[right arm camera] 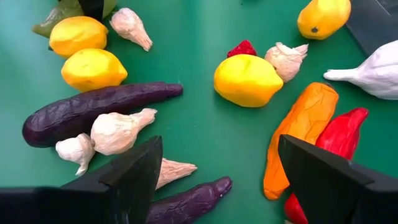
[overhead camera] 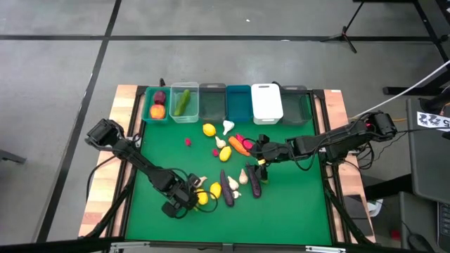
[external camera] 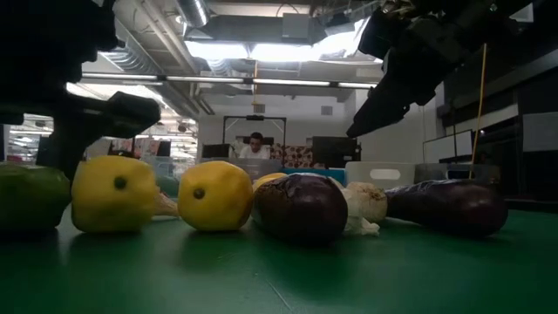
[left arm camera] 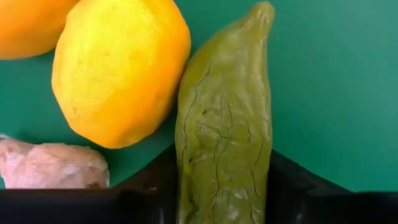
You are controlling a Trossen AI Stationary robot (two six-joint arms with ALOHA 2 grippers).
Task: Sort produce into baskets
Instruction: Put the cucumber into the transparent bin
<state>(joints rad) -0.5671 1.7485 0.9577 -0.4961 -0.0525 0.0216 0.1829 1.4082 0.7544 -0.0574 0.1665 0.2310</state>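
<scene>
Cucumber sits lengthwise between the left gripper's two dark fingers at the near edge of the green mat, the fingers drawn in against its wrinkled sides; whether they press it firmly cannot be told. A lemon touches the cucumber's side, a second lemon lies just beyond, and a pale garlic rests beside the fingers. Toward the middle of the mat lie two eggplants with more garlic between them. Above this cluster hangs the right gripper, fingers spread wide and empty; past its fingers show a yellow lemon and, apart from it, an orange carrot and a red pepper lying side by side and touching. At the far edge stands the row of bins: the teal bin holds a dark beet and a peach-coloured fruit, the clear bin holds a green cucumber, and the grey, blue, white and dark green bins follow to the right. Beyond the table, a person sits at a desk.
</scene>
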